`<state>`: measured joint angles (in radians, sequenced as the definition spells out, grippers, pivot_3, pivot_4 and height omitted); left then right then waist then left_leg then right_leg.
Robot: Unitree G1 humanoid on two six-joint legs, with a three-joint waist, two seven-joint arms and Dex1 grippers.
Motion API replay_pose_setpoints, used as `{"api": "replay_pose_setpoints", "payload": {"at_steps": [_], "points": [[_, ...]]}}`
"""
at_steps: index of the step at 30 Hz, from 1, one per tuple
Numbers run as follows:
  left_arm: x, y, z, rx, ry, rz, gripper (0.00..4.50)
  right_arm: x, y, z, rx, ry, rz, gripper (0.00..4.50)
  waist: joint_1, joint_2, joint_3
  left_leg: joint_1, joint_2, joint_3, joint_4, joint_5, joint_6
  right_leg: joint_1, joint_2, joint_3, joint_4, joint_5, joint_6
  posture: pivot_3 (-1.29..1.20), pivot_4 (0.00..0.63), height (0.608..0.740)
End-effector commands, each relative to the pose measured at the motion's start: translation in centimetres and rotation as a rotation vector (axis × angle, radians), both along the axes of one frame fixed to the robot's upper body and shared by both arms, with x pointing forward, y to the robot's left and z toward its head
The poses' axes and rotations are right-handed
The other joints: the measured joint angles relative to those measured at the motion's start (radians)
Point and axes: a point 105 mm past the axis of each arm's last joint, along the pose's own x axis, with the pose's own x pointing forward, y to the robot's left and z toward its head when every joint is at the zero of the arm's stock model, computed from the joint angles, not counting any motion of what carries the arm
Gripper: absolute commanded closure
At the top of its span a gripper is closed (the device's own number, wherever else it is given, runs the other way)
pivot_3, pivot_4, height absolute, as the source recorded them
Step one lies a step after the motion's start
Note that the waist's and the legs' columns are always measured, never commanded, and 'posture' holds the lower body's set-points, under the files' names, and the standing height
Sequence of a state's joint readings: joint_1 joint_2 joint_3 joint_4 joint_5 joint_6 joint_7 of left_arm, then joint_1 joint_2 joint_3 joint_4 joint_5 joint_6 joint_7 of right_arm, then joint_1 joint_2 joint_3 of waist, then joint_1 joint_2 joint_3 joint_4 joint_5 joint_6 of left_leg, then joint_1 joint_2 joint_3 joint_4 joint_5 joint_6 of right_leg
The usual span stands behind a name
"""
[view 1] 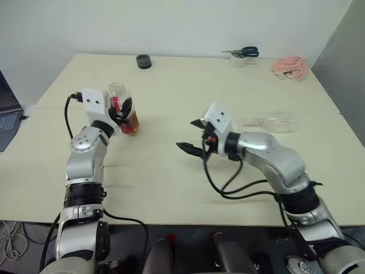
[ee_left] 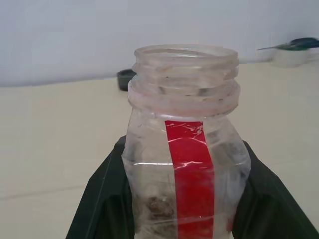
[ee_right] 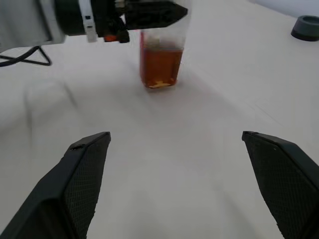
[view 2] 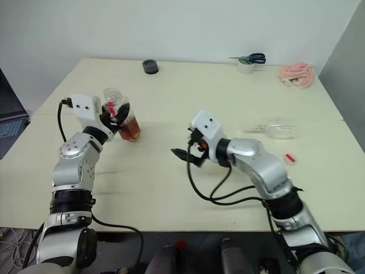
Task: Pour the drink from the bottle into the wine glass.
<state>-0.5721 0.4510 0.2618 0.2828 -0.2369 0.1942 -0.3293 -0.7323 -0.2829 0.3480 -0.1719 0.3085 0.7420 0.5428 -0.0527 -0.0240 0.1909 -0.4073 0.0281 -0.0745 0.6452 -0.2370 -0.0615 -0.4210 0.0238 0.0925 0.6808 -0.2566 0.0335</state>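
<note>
My left gripper [view 1: 122, 112] is shut on the bottle [view 1: 124, 108], a small clear plastic one with a red label strip [ee_left: 189, 174] and an uncapped wide neck. It is held nearly upright, low over the left side of the table. The amber drink [ee_right: 159, 67] fills its bottom part. My right gripper [view 1: 191, 136] hangs open and empty over the table's middle, pointing toward the bottle with a wide gap between them. The wine glass [view 1: 272, 123] lies on its side on the table, behind my right forearm.
A black cap [view 1: 144, 61] lies near the table's far edge. Scissors [view 1: 244, 52] rest on a white roll at the back, and a pink cloth [view 1: 291, 67] sits at the back right corner. A small red piece [view 2: 290, 158] lies near the glass. A laptop [view 1: 7, 117] juts in at the left.
</note>
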Motion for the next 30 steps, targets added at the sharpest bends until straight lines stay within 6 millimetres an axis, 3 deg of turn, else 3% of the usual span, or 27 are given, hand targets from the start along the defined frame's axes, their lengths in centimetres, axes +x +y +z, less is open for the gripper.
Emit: {"api": "replay_pose_setpoints", "payload": {"at_steps": [1, 13, 21, 30], "points": [[-1.3, 1.2, 3.6, -0.013, -0.131, 0.054, 2.66, -0.3, 0.7, 1.1, 0.004, -0.071, 0.044, 0.00, 0.006, 0.000, 0.000, 0.000, 0.000, -0.001, 0.000, 0.000, 0.000, 0.000, 0.000, -0.002, 0.000, 0.000, 0.000, 0.00, 0.150, 0.740], [-1.7, 2.6, 0.9, -0.076, -0.050, 0.095, 2.66, 0.1, 1.4, 1.0, -0.009, -0.072, 0.076, 0.00, 0.011, -0.001, 0.000, -0.001, 0.000, -0.003, 0.000, 0.000, 0.000, 0.000, 0.000, -0.004, 0.000, 0.000, 0.000, 0.00, 0.150, 0.740], [-2.4, 3.2, -0.2, -0.080, -0.027, 0.111, 0.12, 0.2, 1.5, 0.6, -0.013, -0.058, 0.077, 0.00, 0.011, -0.001, 0.000, -0.001, 0.000, -0.003, 0.000, 0.000, 0.000, 0.000, -0.001, -0.004, 0.000, 0.000, 0.000, 0.00, 0.150, 0.740], [-5.0, 3.5, -2.4, -0.057, 0.046, 0.106, 0.05, 1.1, 0.9, 0.2, -0.010, -0.042, 0.051, 0.00, 0.007, -0.001, 0.000, 0.000, 0.000, -0.003, 0.000, 0.000, 0.000, 0.000, -0.001, -0.003, 0.001, 0.000, -0.001, 0.00, 0.150, 0.740]]}}
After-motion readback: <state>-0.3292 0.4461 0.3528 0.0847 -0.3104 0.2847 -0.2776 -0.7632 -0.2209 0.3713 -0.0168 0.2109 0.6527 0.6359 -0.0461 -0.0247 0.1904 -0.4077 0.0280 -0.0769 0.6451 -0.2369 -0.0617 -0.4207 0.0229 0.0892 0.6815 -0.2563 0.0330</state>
